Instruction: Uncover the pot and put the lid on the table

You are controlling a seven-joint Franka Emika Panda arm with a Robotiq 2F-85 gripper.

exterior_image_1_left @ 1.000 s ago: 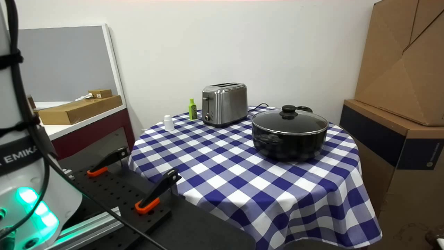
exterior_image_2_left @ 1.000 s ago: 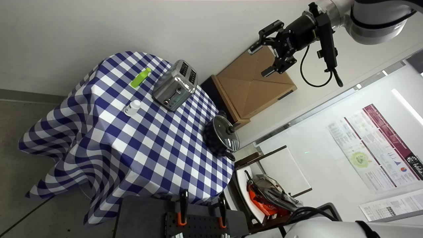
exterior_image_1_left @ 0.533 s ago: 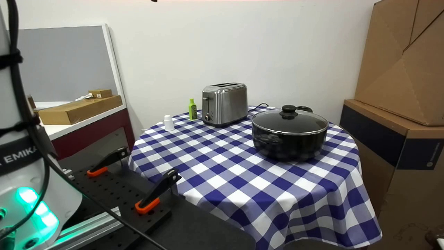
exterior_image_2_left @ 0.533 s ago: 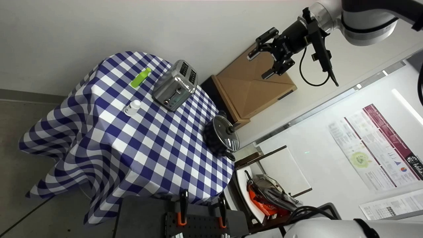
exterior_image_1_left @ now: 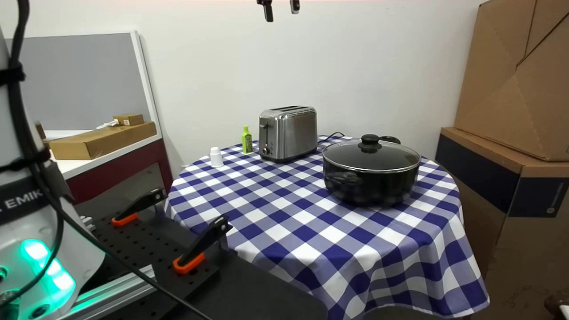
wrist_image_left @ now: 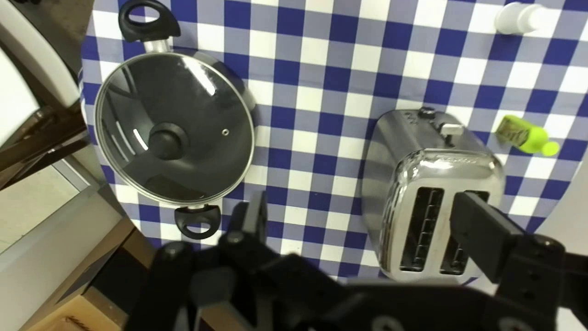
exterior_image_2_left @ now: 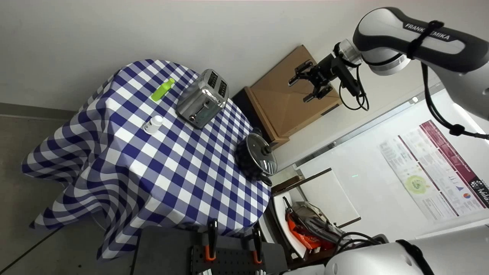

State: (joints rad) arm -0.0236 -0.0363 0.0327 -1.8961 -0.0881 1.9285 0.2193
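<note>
The black pot (exterior_image_1_left: 369,189) stands on the checked table (exterior_image_1_left: 275,204). The glass lid (exterior_image_1_left: 398,158) with its black knob (exterior_image_1_left: 370,142) lies flat on the pot. Both also show in another exterior view, pot (exterior_image_2_left: 243,164) and lid (exterior_image_2_left: 256,147). In the wrist view the lid (wrist_image_left: 202,110) is at the left, with its knob (wrist_image_left: 165,143) upright and the pot's handles (wrist_image_left: 197,221) sticking out. My gripper (wrist_image_left: 360,200) is open and empty. It hangs high above the table, over the toaster side, apart from the pot; it shows in both exterior views (exterior_image_1_left: 282,17) (exterior_image_2_left: 298,91).
A silver toaster (exterior_image_1_left: 289,133) stands behind and beside the pot, below my gripper. A green bottle (exterior_image_1_left: 247,140) and a white bottle (exterior_image_1_left: 216,158) stand farther left. Cardboard boxes (exterior_image_1_left: 511,89) rise beside the table. Orange-handled clamps (exterior_image_1_left: 202,244) sit on the dark workbench.
My gripper has come down and forward over the table; its fingertips now show at the top of an exterior view. The pot and lid have not moved.
</note>
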